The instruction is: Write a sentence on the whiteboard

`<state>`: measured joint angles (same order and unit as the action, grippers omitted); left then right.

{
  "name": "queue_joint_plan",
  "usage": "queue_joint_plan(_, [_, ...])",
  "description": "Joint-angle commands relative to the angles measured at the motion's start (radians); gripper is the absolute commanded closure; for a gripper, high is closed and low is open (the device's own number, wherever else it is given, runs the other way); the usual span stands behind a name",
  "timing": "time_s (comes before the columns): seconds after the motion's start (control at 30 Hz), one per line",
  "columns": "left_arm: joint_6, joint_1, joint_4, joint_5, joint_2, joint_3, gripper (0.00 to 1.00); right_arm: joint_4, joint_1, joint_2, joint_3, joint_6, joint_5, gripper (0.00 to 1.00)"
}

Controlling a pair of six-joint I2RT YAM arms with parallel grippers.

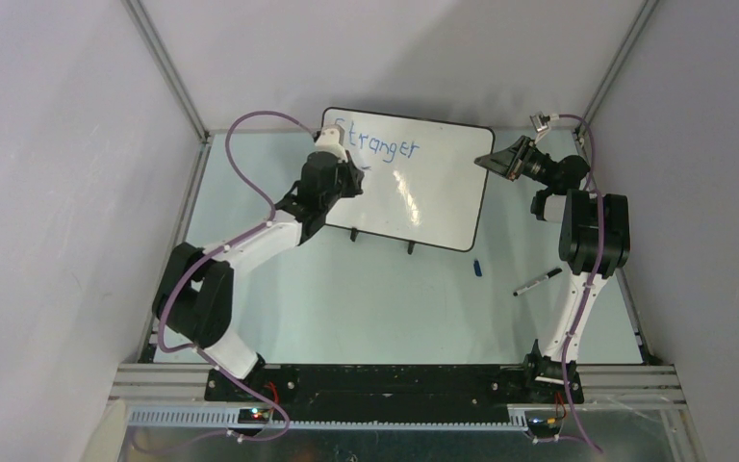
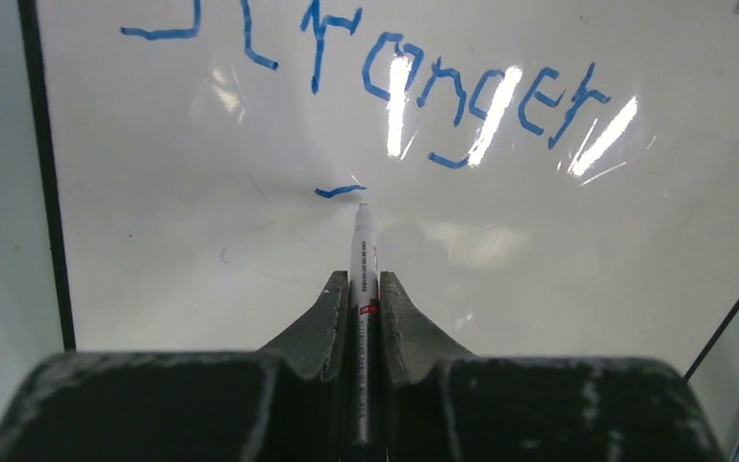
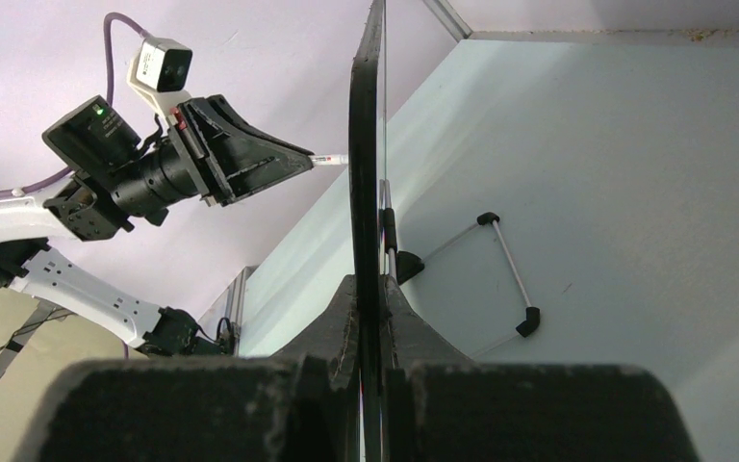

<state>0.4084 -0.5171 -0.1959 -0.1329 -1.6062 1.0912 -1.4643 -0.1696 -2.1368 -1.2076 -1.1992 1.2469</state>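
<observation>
Closest to the lens, my left gripper [image 2: 358,289] is clenched on a white marker [image 2: 363,245]. The marker's barrel is pinched between both dark fingers and its tip points straight ahead of them. That tip sits at the face of the whiteboard [image 2: 202,250], touching it or nearly so; I cannot tell which. Just past the tip is a short blue dash [image 2: 339,191].

Farther ahead of this gripper, up the board and running off to its right, is the sentence [image 2: 462,96]. It is thin, uneven blue handwriting, and the one word in view reads "Stranger". Bright glare streaks cross the letters.

From above, the left gripper [image 1: 346,159] is over the board's left part, just below the start of the word. The board lies tilted on the pale table [image 1: 346,298], with two small black feet on its near edge.

At the board's right side, my right gripper [image 3: 369,289] is clamped on the board's thin black rim [image 3: 366,144], which stands edge-on between its two fingers.

Nearer my base than the right gripper, a small blue cap [image 1: 477,268] lies on the table. Just to the cap's right lies a second marker [image 1: 537,281]. Both are apart from the board.
</observation>
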Motion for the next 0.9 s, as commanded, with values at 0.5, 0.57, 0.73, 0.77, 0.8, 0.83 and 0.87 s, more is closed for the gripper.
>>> queue_joint_plan(0.5, [-0.029,-0.003,0.007,-0.068,0.012,0.053,1.0,-0.042,-0.001,0.072,-0.005,-0.039,0.002,1.0])
queue_joint_plan(0.57, [-0.031,-0.003,0.006,-0.069,0.009,0.055,1.0,-0.041,-0.002,0.072,-0.005,-0.039,0.003,1.0])
queue_joint_plan(0.73, [-0.033,-0.003,0.014,-0.068,-0.003,0.075,1.0,-0.042,-0.001,0.072,-0.004,-0.039,0.003,1.0])
queue_joint_plan(0.77, [-0.034,-0.003,0.015,-0.067,-0.007,0.078,1.0,-0.041,-0.001,0.072,-0.004,-0.04,0.003,1.0])
queue_joint_plan(0.8, [-0.034,-0.003,0.019,-0.068,-0.008,0.083,1.0,-0.041,-0.001,0.072,-0.005,-0.039,0.003,1.0])
queue_joint_plan(0.83, [-0.034,-0.004,0.021,-0.067,-0.012,0.085,1.0,-0.041,-0.001,0.072,-0.005,-0.04,0.004,1.0])
queue_joint_plan(0.87, [-0.035,-0.003,0.022,-0.067,-0.013,0.087,1.0,-0.042,-0.001,0.072,-0.005,-0.04,0.004,1.0])
